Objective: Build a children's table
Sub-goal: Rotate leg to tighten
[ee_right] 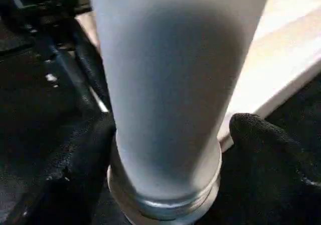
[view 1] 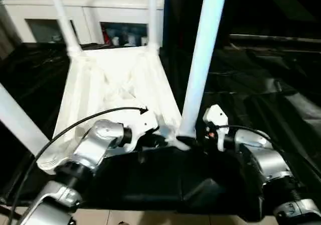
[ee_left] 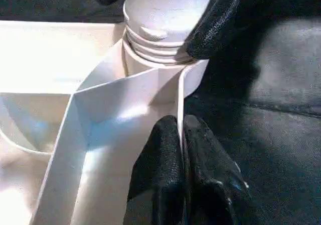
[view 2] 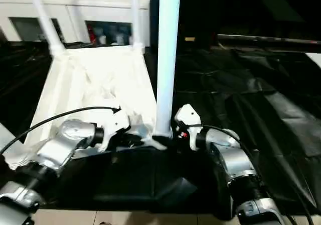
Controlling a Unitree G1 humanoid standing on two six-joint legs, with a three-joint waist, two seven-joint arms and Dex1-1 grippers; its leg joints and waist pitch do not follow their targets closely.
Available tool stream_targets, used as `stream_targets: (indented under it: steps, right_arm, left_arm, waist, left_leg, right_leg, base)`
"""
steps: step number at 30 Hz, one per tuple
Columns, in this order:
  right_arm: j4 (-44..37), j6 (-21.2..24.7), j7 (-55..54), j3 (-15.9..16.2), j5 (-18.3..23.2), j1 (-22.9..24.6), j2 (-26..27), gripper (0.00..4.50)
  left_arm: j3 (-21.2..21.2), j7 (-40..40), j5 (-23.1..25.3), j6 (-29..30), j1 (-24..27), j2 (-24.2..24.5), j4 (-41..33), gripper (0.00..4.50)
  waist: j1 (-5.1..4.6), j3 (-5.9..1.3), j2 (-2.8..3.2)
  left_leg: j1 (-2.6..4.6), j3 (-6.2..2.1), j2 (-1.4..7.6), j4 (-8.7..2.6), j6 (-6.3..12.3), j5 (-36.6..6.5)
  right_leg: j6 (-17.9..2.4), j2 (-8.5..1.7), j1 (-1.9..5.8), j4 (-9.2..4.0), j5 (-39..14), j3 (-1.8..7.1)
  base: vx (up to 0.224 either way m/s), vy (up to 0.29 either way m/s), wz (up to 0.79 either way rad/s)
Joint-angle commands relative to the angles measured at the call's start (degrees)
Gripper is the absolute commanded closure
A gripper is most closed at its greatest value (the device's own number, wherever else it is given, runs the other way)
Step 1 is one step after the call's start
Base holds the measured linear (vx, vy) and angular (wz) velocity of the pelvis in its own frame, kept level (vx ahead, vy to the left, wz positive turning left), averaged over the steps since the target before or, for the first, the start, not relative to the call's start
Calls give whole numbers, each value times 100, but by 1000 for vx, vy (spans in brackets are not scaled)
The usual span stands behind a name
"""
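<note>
While the left gripper (ee_left: 183, 149) pinches the tabletop (view 1: 118, 82) rim at the table's (view 1: 281, 114) near edge, the right gripper's (ee_right: 170, 149) jaws flank the leg (view 1: 200, 59) loosely; unsupported, its half-threaded base could tilt.

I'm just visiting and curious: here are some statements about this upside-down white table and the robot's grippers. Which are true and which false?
1. The white plastic ribbed tabletop lies underside up on the black-draped work table. True.
2. The near right white tube leg lies flat on the cloth. False: it stands upright in its corner socket.
3. The left gripper pinches the tabletop's thin rim. True.
4. The right gripper is away from every leg. False: its fingers flank that leg's base.
5. A white glass-door cabinet stands behind. True.
</note>
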Motion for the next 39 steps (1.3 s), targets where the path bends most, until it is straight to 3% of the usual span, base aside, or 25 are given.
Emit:
stream_targets:
  steps: [1,2,5,7,11,17,21,22,24,27,29,30,31,35,37,38,39]
  right_arm:
    - [-138,-60,136,-28,30,-28,-140,63]
    - [-167,-33,396,84,38,6,-220,63]
    - [-129,-125,461,175,-39,28,-250,63]
    - [-66,-178,424,158,-65,21,-197,98]
    - [-70,-127,411,153,21,43,-100,124]
    - [-130,-104,380,111,84,148,-79,171]
    - [75,-2,-397,-52,-107,126,147,177]
    - [124,-8,-568,-80,-157,115,187,179]
    - [248,-41,-979,-140,-268,93,301,180]
    - [482,182,-2510,-424,-416,19,880,180]
    - [449,274,-2697,-457,-409,36,979,180]
    - [388,358,-2866,-466,-418,68,1093,180]
    - [360,393,-2945,-467,-428,82,1153,180]
    - [264,292,-3246,-365,-528,147,1467,180]
    - [246,179,-3301,-348,-546,158,1538,180]
    - [190,160,-3185,-374,-449,159,1538,145]
    - [149,193,-3111,-400,-379,160,1528,145]
  left_arm:
    - [-139,-303,-181,36,101,20,-127,450]
    - [-122,-409,-240,76,158,76,-221,450]
    - [-112,-450,-253,91,201,102,-302,450]
    - [-113,-453,-254,116,217,112,-342,450]
    - [-89,-422,-234,158,228,94,-388,450]
    - [-60,-205,-132,177,187,32,-291,450]
    - [97,575,111,203,-11,-217,118,450]
    - [131,688,123,217,-46,-267,182,450]
    - [184,934,164,234,-135,-383,330,450]
    - [345,1940,307,369,-480,-899,846,450]
    - [384,2127,316,410,-538,-1002,923,450]
    - [416,2337,341,429,-604,-1111,1013,450]
    - [430,2438,356,431,-636,-1164,1058,450]
    - [493,2787,383,329,-779,-1453,1296,450]
    - [461,2719,384,269,-784,-1486,1304,450]
    - [449,2647,374,259,-765,-1469,1283,450]
    - [432,2587,375,245,-742,-1436,1256,450]
  waist:
    - [3,-403,-50]
    - [6,-420,-61]
    - [10,-427,-60]
    - [17,-426,-65]
    - [6,-400,-60]
    - [-14,-393,-68]
    - [-30,-377,-73]
    - [-40,-372,-104]
    - [-49,-366,-104]
    - [-104,-322,-100]
    - [-120,-353,-119]
    - [-122,-347,-115]
    - [-129,-335,-107]
    - [-140,-339,-91]
    - [-133,-346,-107]
    - [-127,-356,-97]
    - [-128,-353,-96]
  left_leg:
    - [100,-130,332,-418,278,-1449]
    - [81,-131,331,-405,317,-1321]
    - [68,-112,327,-374,464,-1017]
    - [70,-110,327,-371,469,-1027]
    - [82,-127,333,-400,325,-1308]
    - [88,-134,330,-410,255,-1430]
    - [90,-133,320,-417,225,-1470]
    - [97,-129,311,-418,193,-1507]
    - [99,-150,299,-422,110,-1630]
    - [124,-161,274,-432,15,-1909]
    - [118,-205,263,-431,-54,-1989]
    - [105,-206,268,-442,-39,-1989]
    - [139,-197,266,-429,-20,-2093]
    - [141,-196,259,-431,35,-2158]
    - [124,-203,258,-440,55,-2139]
    - [113,-206,267,-446,73,-2102]
    - [111,-199,269,-447,91,-2094]
  right_leg:
    - [-1256,-327,219,-328,-1523,242]
    - [-1305,-330,251,-291,-1339,237]
    - [-1438,-318,249,-248,-945,232]
    - [-1449,-330,257,-255,-1022,231]
    - [-1318,-333,248,-311,-1570,229]
    - [-1234,-329,238,-334,-1710,238]
    - [-1181,-320,221,-358,-1854,239]
    - [-1145,-316,210,-376,-1964,236]
    - [-1016,-343,220,-417,-2361,225]
    - [-783,-330,154,-502,-2977,208]
    - [-626,-351,198,-521,-3251,167]
    - [-586,-350,197,-534,-3266,168]
    - [-544,-342,139,-572,-3346,171]
    - [-508,-339,118,-604,-3332,170]
    - [-522,-348,142,-587,-3261,171]
    - [-546,-351,150,-569,-3157,178]
    - [-580,-347,146,-564,-3074,184]
  base:
    - [0,0,0]
    - [0,0,0]
    - [0,0,0]
    - [0,0,0]
    - [0,0,0]
    - [0,0,0]
    - [0,0,0]
    - [0,0,0]
    - [0,0,0]
    - [0,0,0]
    - [0,0,0]
    - [0,0,0]
    - [0,0,0]
    - [0,0,0]
    - [0,0,0]
    - [0,0,0]
    - [0,0,0]
